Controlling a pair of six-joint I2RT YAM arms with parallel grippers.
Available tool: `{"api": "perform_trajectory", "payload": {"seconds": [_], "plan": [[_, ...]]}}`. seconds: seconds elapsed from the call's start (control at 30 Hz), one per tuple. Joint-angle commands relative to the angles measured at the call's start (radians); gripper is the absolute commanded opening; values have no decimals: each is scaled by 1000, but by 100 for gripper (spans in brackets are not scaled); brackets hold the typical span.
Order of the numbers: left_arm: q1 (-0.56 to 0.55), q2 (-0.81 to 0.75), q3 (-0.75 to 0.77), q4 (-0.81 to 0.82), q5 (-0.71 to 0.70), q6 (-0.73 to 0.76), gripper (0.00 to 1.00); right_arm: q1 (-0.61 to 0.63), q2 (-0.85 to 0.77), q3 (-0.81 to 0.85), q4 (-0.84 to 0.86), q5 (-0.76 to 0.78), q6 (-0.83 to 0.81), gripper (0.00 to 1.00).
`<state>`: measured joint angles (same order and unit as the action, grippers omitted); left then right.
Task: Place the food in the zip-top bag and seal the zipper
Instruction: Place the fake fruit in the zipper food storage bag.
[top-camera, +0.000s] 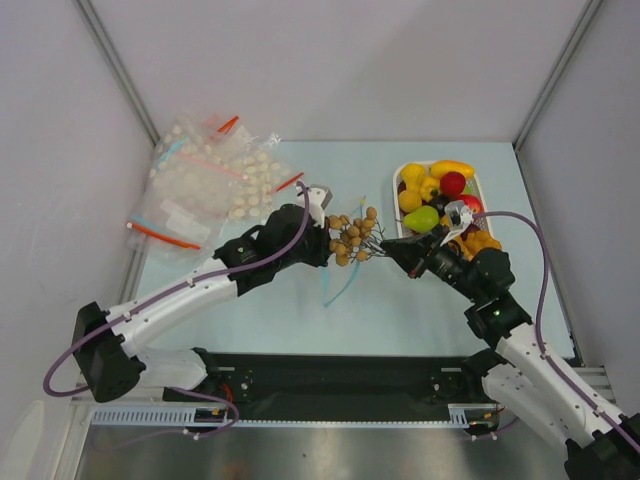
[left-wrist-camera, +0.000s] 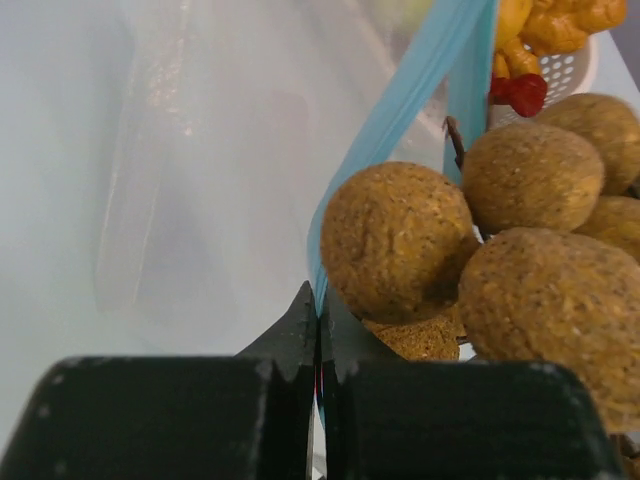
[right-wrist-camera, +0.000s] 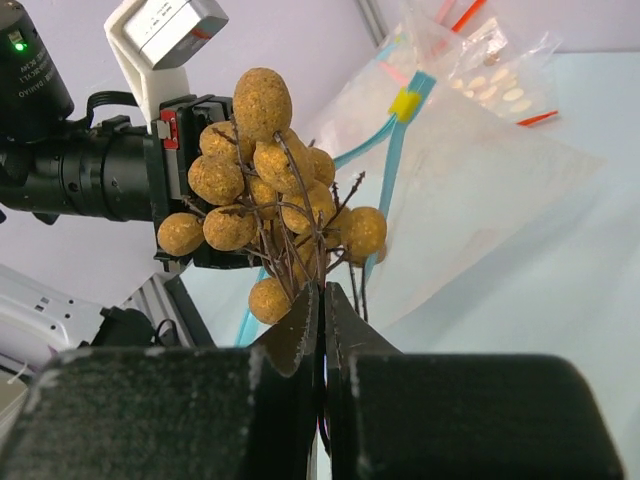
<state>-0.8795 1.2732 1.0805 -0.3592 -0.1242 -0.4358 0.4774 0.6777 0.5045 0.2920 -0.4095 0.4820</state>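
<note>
Pinching the light blue zipper (left-wrist-camera: 392, 110) of the zip-top bag (left-wrist-camera: 200, 170) with the left gripper (left-wrist-camera: 318, 312), jaws fully together on the strip close to the middle of one lip of the mouth. Holding a bunch of brown longan-like fruits (right-wrist-camera: 262, 185) by its twiggy stems in the right gripper (right-wrist-camera: 322, 300), jaws closed tight on those stems. Seen from above, facing each other almost tip to tip at mid-table, with the bunch between. Lying stems toward the right gripper and fruits toward the left, long axis roughly along the line joining the two. Just beside the blue strip in the left wrist view, touching or overlapping it; impossible to tell whether between the two lips or only in front of them. Judging by this, push onward away from the right gripper, past the strip, into the clear film spreading beyond. Well apart on the right, heaped in the white tray (top-camera: 399, 172): yellow, red, green and orange toy produce (top-camera: 450, 168), not yet bagged.
</note>
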Motion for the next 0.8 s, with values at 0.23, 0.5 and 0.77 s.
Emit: {"api": "perform_trajectory", "payload": {"seconds": [0.23, 0.5, 0.77], "plan": [[-3, -43, 21, 26, 84, -32, 0, 40, 33, 12, 56, 14, -2, 0], [19, -101, 48, -20, 63, -40, 1, 76, 52, 5, 76, 14, -28, 0], [45, -146, 42, -52, -6, -64, 1, 89, 66, 8, 16, 112, -52, 0]]}}
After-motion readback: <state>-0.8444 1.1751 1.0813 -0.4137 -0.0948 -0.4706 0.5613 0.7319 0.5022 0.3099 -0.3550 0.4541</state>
